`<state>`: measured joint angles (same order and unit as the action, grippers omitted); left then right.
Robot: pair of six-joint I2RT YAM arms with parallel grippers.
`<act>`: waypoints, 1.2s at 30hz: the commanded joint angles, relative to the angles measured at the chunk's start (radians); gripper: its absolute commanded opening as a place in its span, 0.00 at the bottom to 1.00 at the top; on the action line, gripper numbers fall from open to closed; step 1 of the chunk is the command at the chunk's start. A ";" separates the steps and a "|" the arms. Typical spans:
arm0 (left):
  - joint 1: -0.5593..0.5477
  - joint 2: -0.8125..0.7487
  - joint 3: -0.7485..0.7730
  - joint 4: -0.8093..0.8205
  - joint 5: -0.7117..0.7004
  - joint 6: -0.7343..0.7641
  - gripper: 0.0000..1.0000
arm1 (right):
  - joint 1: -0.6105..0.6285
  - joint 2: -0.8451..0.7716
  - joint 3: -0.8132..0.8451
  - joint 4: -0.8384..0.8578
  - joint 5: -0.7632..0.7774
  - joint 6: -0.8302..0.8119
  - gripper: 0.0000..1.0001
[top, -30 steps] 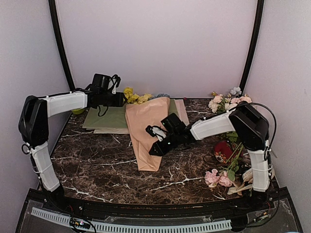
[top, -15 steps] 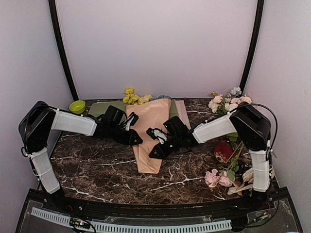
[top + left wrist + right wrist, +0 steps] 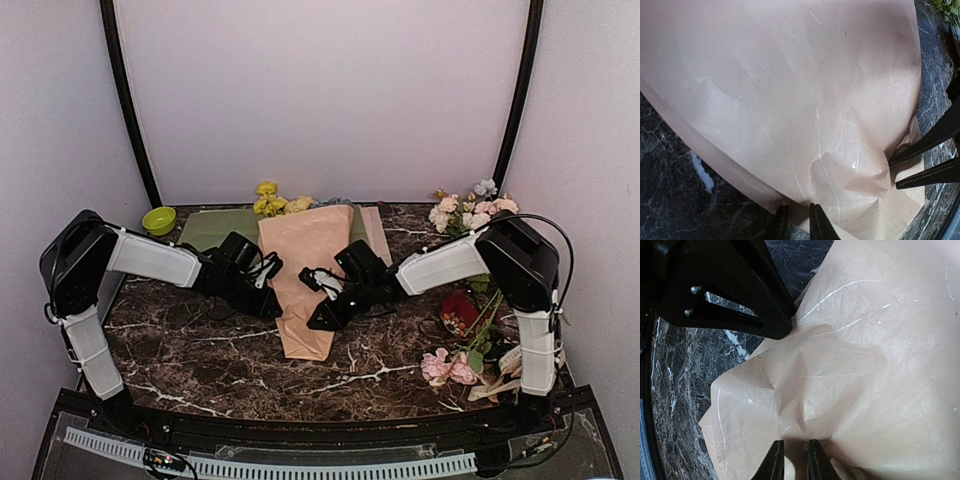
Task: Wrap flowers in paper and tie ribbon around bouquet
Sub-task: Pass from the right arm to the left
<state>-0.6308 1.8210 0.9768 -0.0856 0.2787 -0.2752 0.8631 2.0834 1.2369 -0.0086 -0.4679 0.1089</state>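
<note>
Peach-pink paper [image 3: 318, 240] is lying rolled into a cone around the flowers [image 3: 268, 200]; the bouquet [image 3: 303, 290] is resting at the middle of the table [image 3: 190, 345], its long axis running from the far edge to the near edge, wide end and yellow heads pointing away from me, narrow tail pointing at the near edge; the left gripper [image 3: 273, 308] is sitting on the cone's left flank and the right gripper [image 3: 316, 321] on its right flank, facing each other across that axis at the lower half, about equally close; each is holding its narrowly set fingers slightly apart at the paper; I am judging that the coming move is turning on this crosswise pairing, pulling the flaps inward over the stems.
</note>
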 commanded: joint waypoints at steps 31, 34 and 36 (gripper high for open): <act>-0.264 -0.117 -0.191 0.215 -0.251 0.332 0.04 | -0.006 0.088 -0.037 -0.157 -0.255 0.074 0.10; -0.275 -0.156 -0.236 0.155 -0.263 0.310 0.04 | -0.016 0.075 -0.034 -0.173 -0.258 0.073 0.10; -0.276 -0.169 -0.272 0.156 -0.270 0.310 0.04 | -0.022 0.073 -0.034 -0.175 -0.265 0.074 0.09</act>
<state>-0.8959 1.7008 0.7685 0.1535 0.0338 0.0410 0.8471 2.1189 1.2388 -0.0631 -0.7330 0.1703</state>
